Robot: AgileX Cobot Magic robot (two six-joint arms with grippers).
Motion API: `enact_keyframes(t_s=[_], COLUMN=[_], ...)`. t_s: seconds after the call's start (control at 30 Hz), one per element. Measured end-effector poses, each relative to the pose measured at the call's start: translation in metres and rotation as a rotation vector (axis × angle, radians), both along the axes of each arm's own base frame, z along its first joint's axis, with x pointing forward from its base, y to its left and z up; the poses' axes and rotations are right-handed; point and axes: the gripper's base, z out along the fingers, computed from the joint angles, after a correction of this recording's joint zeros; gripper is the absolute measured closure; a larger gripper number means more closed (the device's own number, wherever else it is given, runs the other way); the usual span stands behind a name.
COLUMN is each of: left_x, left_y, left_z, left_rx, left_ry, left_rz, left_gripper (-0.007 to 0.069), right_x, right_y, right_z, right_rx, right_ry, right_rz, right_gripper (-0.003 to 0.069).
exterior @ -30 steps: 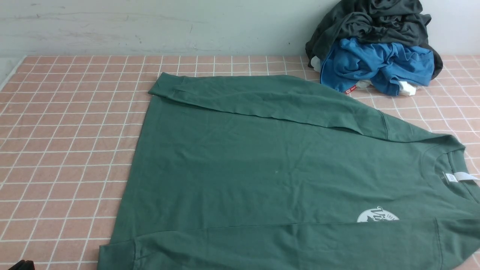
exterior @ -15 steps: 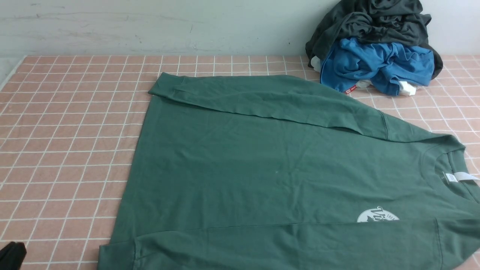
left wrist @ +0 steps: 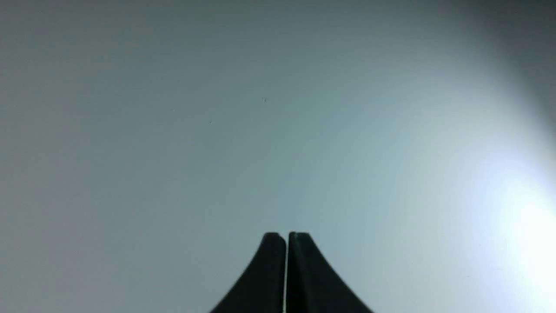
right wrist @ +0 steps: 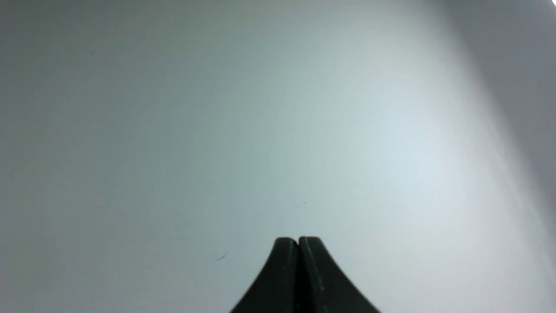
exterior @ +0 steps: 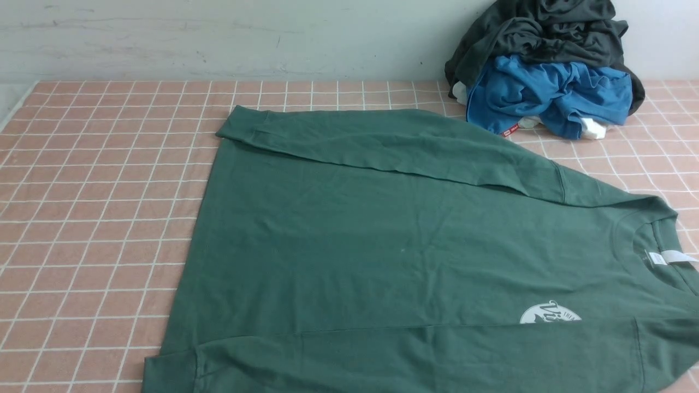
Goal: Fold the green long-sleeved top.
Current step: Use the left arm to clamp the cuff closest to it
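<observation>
the green long-sleeved top is laid flat on the table, neck to the right and hem to the left. a round white chest logo is printed near the neck; its lower half is covered by the near sleeve, and only the start of a script word, something like "vi", can be made out. a white neck label is sewn inside the collar, its print too small to be read. a small red tag with white marks, also unreadable, is seen on the blue garment, which is heaped under a charcoal garment against the wall at the far right. compared with half a second ago, the black shape at the lower left corner of the front view is gone, while the top is unchanged. the far sleeve is folded across the body, its cuff reaching the far left corner of the hem; the near sleeve is folded likewise along the near edge. the top is cut off by the bottom and right borders of the front view. open checked cloth is left beyond the hem on the left and in a strip before the wall; the pile lies near the far shoulder. the left tool and the right tool are each seen pressed together on nothing, before a pale blank surface.
</observation>
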Motion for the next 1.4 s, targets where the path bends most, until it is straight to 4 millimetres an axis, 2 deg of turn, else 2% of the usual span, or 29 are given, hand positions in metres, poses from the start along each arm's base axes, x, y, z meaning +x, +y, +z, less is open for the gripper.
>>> enact_keyframes(t_s=[0.07,0.17,0.2,0.23,0.3,0.37,0.4,0.43,0.53,0.6,0.67,0.7,0.73,0.77,0.8,0.87,0.97,1.07,1.17,1.4], left_x=[0.002,0.019,0.029,0.046,0.065,0.081,0.099,0.106,0.124,0.132,0.137,0.139,0.141,0.142,0.148,0.158,0.171,0.182,0.192,0.209], left_y=[0.001,0.001,0.0,-0.001,-0.002,-0.004,-0.005,-0.006,-0.009,-0.014,-0.02,-0.026,-0.027,-0.03,-0.034,-0.038,-0.04,-0.042,-0.043,-0.043], left_z=[0.014,0.046,0.05,0.05,0.043,0.034,0.02,0.014,-0.004,-0.016,-0.022,-0.029,-0.029,-0.034,-0.042,-0.053,-0.065,-0.082,-0.096,-0.111], left_rx=[0.001,0.029,0.041,0.06,0.081,0.098,0.111,0.112,0.07,0.032,0.09,0.162,0.17,0.215,0.29,0.332,0.347,0.334,0.267,0.187], left_ry=[0.073,0.386,0.51,0.676,0.868,1.007,1.153,1.204,1.369,1.524,1.62,1.727,1.731,1.793,1.883,1.983,2.056,2.136,2.164,2.136], left_rz=[0.005,0.029,0.037,0.045,0.054,0.059,0.06,0.058,0.032,-0.01,-0.04,-0.081,-0.083,-0.11,-0.149,-0.179,-0.186,-0.182,-0.154,-0.108], left_gripper=[0.0628,0.0628,0.0628,0.0628,0.0628,0.0628,0.0628,0.0628,0.0628,0.0628,0.0627,0.0627,0.0627,0.0627,0.0627,0.0625,0.0609,0.0562,0.0477,0.0262], right_x=[0.001,0.008,0.012,0.017,0.03,0.046,0.069,0.081,0.108,0.124,0.132,0.139,0.14,0.145,0.152,0.161,0.173,0.181,0.186,0.187], right_y=[0.0,0.005,0.007,0.01,0.011,0.007,0.001,-0.003,-0.009,-0.006,0.001,0.009,0.011,0.017,0.029,0.043,0.06,0.075,0.084,0.089], right_z=[0.001,0.026,0.039,0.058,0.077,0.086,0.089,0.09,0.082,0.067,0.053,0.035,0.033,0.022,0.001,-0.018,-0.031,-0.028,-0.016,-0.013], right_rx=[-0.016,-0.162,-0.225,-0.302,-0.393,-0.44,-0.452,-0.43,-0.29,-0.158,-0.101,-0.103,-0.111,-0.146,-0.237,-0.347,-0.431,-0.477,-0.488,-0.515], right_ry=[0.01,0.06,0.089,0.132,0.227,0.371,0.569,0.677,0.919,1.122,1.259,1.417,1.437,1.528,1.681,1.784,1.818,1.805,1.739,1.696], right_rz=[-0.017,-0.066,-0.079,-0.099,-0.129,-0.157,-0.175,-0.175,-0.123,-0.046,0.027,0.09,0.104,0.154,0.248,0.362,0.487,0.602,0.687,0.73], right_gripper=[0.0673,0.0673,0.0673,0.0673,0.0673,0.0673,0.0673,0.0673,0.0673,0.0673,0.0673,0.0673,0.0673,0.0673,0.0673,0.0673,0.0673,0.0671,0.0669,0.0669])
